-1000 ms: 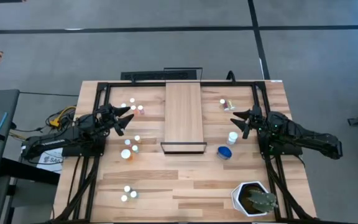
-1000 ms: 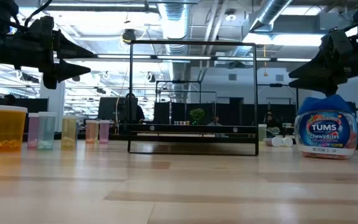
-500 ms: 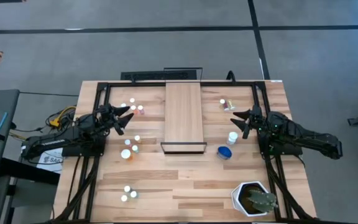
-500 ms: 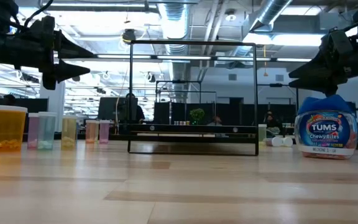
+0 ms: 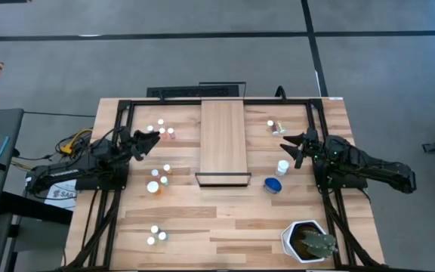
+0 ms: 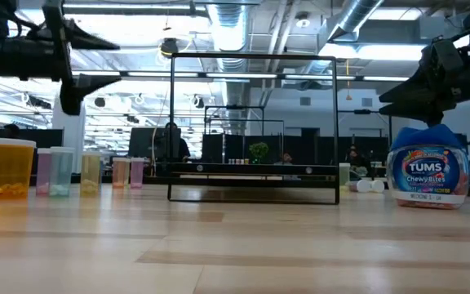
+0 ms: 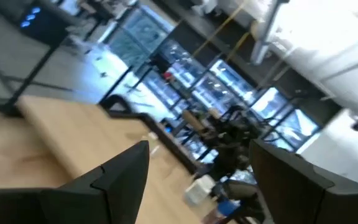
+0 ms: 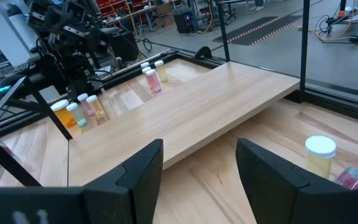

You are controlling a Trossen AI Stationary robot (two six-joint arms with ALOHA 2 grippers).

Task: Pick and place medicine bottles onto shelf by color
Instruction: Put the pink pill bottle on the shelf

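**Both grippers spread and empty, either side of the shelf**

Left gripper [image 5: 151,140]: fingers apart, nothing between them, touching nothing; raised above the table [image 5: 225,227], on the shelf's left, just short of the small bottle cluster [image 5: 161,131] near the shelf's far-left corner. Left wrist view: two dark fingers [image 7: 120,177] well separated, shelf surface, two bottles, the right arm and room background in the gap.

Right gripper [image 5: 291,145]: fingers likewise apart, holding nothing; hanging on the shelf's right, close above the white-capped bottle [image 5: 282,167] standing off the shelf's near-right side. Right wrist view: both fingers [image 8: 143,173] wide, shelf plank visible straight through the gap.

Shelf [image 5: 224,137]: long light-wood board at table centre, dark rim at its near end, top bare of bottles.

View differences:
- High view only: second bottle group [image 5: 159,177] left of the shelf's near end, three bottles [image 5: 156,235] farther toward the front edge, three bottles [image 5: 275,125] right of the shelf's far end, blue bottle [image 5: 273,184] just right of the shelf's near corner, white plant pot [image 5: 306,242] at the front right.
- Low view only: the shelf's dark wire frame [image 6: 254,127] rising well above table level; blue bottle's label [image 6: 427,173] reading TUMS; an orange bottle [image 6: 8,167] and paler ones in a row left of the frame.
- Right wrist view only: a yellowish bottle [image 8: 319,155] upright beside a pink one lying down.
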